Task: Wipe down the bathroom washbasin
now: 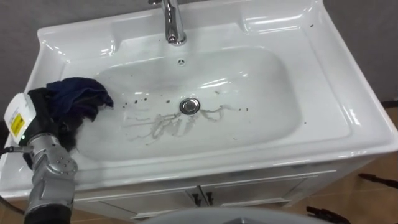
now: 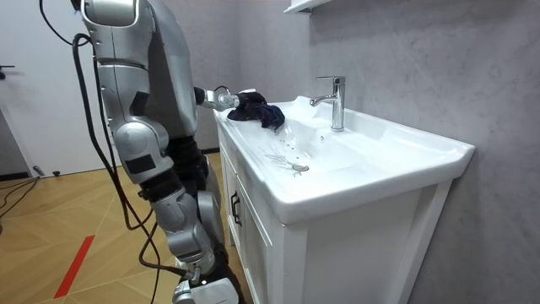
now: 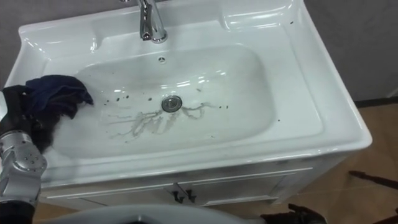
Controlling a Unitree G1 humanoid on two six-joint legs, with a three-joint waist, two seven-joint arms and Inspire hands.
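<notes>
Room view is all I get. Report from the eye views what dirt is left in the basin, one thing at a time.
Observer: Several dark specks lie on the bowl's slope between the cloth and the drain.
Operator: Check the rim.
Observer: A dark speck sits on the basin's right rim, near the back corner.
Operator: Place the cloth.
Observer: It is bunched at the left hand on the bowl's left slope, just short of the pale streaks that run out from the drain.
</notes>
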